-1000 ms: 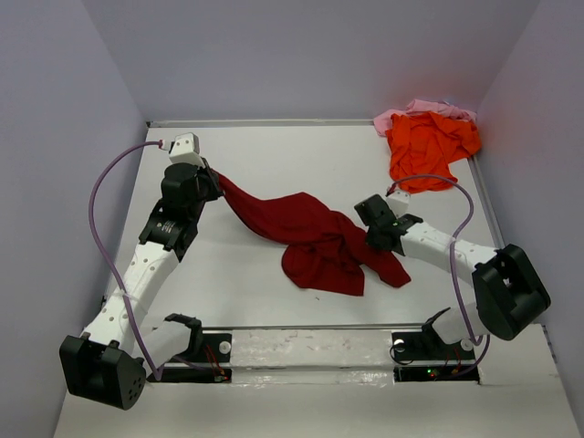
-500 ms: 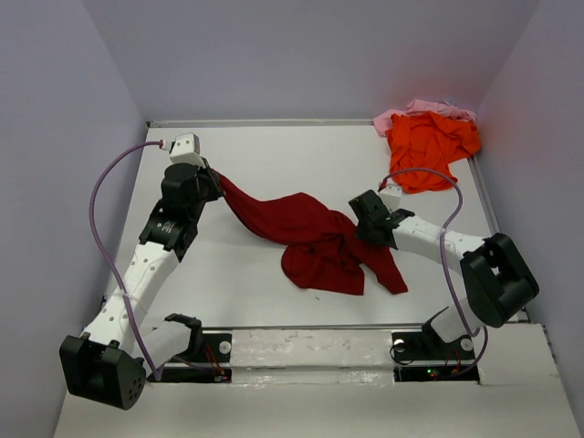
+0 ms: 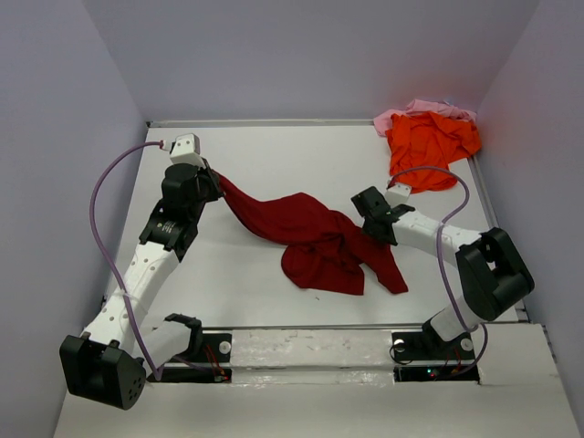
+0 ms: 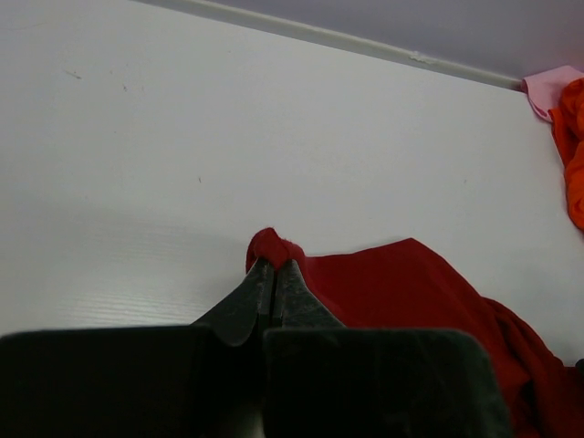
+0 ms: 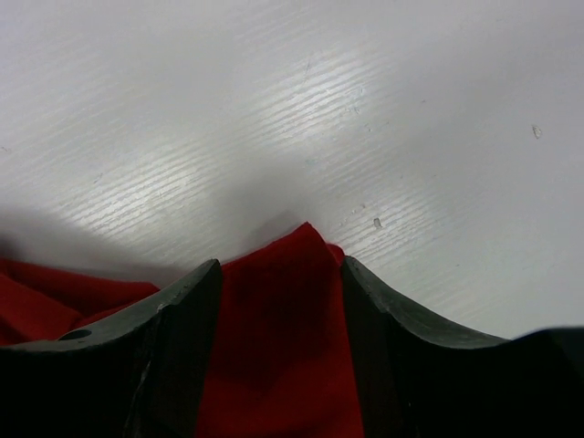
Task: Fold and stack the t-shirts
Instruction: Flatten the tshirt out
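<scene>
The maroon t-shirt lies crumpled mid-table, one corner stretched up and left to my left gripper. In the left wrist view that gripper is shut on a bunched corner of the maroon t-shirt. My right gripper rests at the shirt's right edge. Its jaws stand open, and a fold of the maroon t-shirt lies loose between them on the table. The orange t-shirt is heaped in the far right corner on top of the pink t-shirt.
Grey walls close in the white table on the left, back and right. The right arm's purple cable loops above its forearm near the orange heap. The orange t-shirt and the pink t-shirt show at the left wrist view's right edge.
My right gripper has opened and let go of the maroon shirt's right part, and is now closing on it again. That gripper shifted slightly back. The left arm has not moved.
</scene>
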